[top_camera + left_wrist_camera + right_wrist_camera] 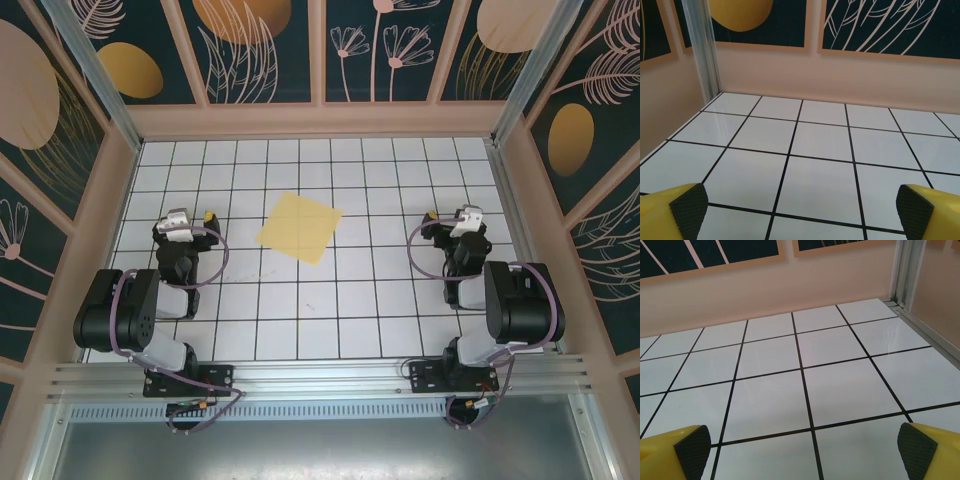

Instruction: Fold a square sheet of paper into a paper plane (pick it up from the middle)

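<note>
Open tiles (340, 290) ring the square sheet of paper (299, 227) — walls (320, 120) distant.

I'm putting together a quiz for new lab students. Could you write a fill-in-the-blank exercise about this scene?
1. The left gripper has its jaws ___.
2. The right gripper holds ___.
3. The square sheet of paper is pale ___.
4. It lies flat on the table, ___ the two grippers.
Missing words: open; nothing; yellow; between.

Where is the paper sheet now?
Top view: the square sheet of paper lies flat on the gridded table between the left gripper and right gripper, nearer the left.
</note>
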Controlling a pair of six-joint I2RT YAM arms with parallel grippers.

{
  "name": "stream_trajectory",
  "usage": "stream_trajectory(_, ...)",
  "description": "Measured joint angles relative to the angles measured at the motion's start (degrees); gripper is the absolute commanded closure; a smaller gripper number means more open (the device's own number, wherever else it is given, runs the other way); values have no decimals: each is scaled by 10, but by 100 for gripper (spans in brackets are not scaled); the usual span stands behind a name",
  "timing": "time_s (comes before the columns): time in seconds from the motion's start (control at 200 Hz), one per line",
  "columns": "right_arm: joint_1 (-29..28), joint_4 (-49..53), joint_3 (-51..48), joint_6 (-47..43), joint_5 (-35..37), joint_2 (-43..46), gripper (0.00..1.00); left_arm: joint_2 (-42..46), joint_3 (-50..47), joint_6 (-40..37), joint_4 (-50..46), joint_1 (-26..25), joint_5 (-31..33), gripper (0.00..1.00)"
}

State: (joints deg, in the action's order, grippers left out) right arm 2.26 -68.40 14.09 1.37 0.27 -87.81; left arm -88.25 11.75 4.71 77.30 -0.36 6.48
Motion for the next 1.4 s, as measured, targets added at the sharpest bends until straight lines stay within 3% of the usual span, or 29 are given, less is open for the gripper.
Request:
stream_trajectory(1.061, 0, 3, 0, 0, -4, 1, 2, 0, -19, 3, 31, 0, 19, 2)
stream_trajectory(1.236, -16, 134, 43, 10, 41, 71, 1, 19, -75, 16, 75, 0, 63, 2)
stream_trajectory(1.396, -49, 281, 125, 60, 83, 146, 1, 100, -60, 22, 26, 0, 91, 1)
